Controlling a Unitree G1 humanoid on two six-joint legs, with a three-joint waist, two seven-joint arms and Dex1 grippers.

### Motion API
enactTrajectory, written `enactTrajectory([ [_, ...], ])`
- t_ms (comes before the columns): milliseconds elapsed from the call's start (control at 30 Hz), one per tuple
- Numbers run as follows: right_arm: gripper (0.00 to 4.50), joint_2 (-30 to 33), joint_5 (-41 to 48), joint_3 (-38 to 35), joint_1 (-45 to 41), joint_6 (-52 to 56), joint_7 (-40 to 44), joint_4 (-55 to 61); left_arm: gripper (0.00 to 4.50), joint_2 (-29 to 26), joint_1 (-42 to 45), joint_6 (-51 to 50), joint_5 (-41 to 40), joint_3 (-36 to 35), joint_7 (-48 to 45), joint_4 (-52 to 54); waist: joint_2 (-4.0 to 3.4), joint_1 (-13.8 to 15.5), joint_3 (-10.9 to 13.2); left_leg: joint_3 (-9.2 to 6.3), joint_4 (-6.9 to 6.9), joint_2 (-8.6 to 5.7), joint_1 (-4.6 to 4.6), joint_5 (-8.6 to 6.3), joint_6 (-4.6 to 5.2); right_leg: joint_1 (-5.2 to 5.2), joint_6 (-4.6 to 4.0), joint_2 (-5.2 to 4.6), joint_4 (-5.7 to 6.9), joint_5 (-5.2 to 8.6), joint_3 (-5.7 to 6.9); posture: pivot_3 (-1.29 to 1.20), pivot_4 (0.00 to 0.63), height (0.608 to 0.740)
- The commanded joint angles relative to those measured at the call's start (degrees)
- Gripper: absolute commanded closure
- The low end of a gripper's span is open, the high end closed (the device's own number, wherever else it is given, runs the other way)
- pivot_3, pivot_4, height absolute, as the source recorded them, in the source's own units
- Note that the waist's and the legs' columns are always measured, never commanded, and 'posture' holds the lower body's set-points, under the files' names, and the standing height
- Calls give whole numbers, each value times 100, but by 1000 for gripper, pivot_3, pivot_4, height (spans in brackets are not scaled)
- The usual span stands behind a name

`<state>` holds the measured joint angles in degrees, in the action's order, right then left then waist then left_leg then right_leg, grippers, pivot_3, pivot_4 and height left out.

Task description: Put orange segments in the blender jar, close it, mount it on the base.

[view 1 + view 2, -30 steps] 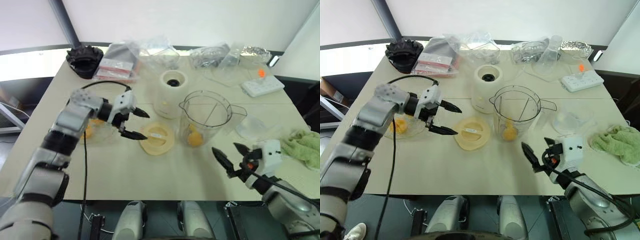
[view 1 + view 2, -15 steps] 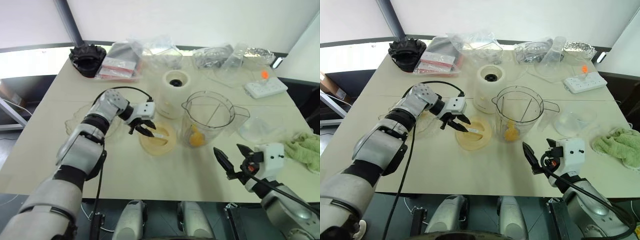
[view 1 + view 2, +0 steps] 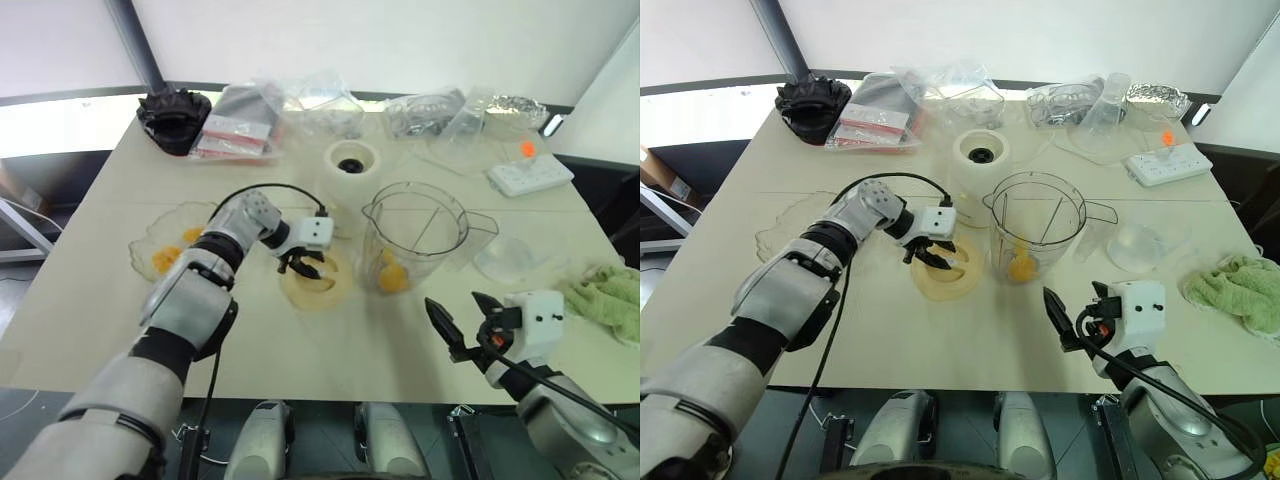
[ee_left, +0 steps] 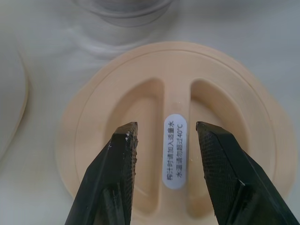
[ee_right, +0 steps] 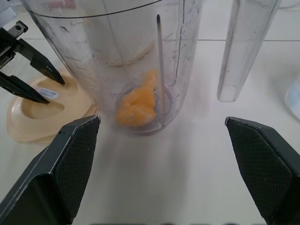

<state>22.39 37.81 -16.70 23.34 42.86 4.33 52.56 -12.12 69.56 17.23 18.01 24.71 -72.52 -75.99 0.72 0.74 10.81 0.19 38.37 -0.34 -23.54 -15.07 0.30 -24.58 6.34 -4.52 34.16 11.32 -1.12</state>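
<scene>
1. Left end effector [image 4: 165,140] now sits over the cream lid [image 3: 316,280], its two black fingers narrowed to a partial gap and straddling the raised centre grip with the white label; the wrist view leaves it unclear whether they press the ridge yet, so nothing counts as held.
2. A second ago that end effector hung wide open at about 9 o'clock of the lid, beside the glass dish [image 3: 160,245]; it has since swung across and dropped onto the lid.
3. This suggests loading is over and closing is beginning: orange segments [image 5: 137,101] lie at the bottom of the blender jar [image 3: 415,235], which stands on the counter [image 3: 300,350] at 3 o'clock of the lid.
4. Behind the lid, at 12 o'clock, the base [image 3: 350,170] waits with its socket bare.
5. Right end effector [image 5: 164,173] has kept its place near the counter's front edge, fingers spread wide and empty, aimed at the jar.
</scene>
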Motion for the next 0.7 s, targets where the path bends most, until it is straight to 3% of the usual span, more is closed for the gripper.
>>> enactTrajectory([
  [33, 0, -37, -35, -80, -9, -138, -46, 270, 2441, 62, 30, 52, 386, 185, 364, -61, 1, 0, 0, 0, 0, 0, 0, 0, 0, 0, 0, 1, 0, 0, 1, 0, 150, 740],
  [467, 0, -33, -159, -85, -213, -113, -72, 166, 2441, 282, -234, -309, 925, 332, 748, -184, 3, 8, -33, -29, 49, 14, 14, 0, -1, 43, -2, -3, 4, 0, 10, 0, 150, 740],
  [567, 0, -32, -179, -112, -229, -101, -53, 158, 3286, 275, -258, -313, 884, 263, 849, -177, -1, 13, -66, -32, 58, 13, 14, -1, -1, 52, -2, -7, 2, 0, 12, 0, 150, 740],
  [633, 0, -29, -187, -127, -233, -107, -35, 137, 4162, 276, -261, -326, 845, 209, 878, -169, 1, 12, -91, -36, 65, 12, 19, -1, -1, 65, -2, -10, 0, 1, 14, 0, 150, 740],
  [700, 0, -20, -206, -123, -268, -105, -26, 100, 4243, 269, -257, -334, 799, 155, 872, -161, 0, 3, -93, -37, 67, 14, 25, -1, -2, 77, 18, -13, -7, 13, 17, 0, 150, 740],
])
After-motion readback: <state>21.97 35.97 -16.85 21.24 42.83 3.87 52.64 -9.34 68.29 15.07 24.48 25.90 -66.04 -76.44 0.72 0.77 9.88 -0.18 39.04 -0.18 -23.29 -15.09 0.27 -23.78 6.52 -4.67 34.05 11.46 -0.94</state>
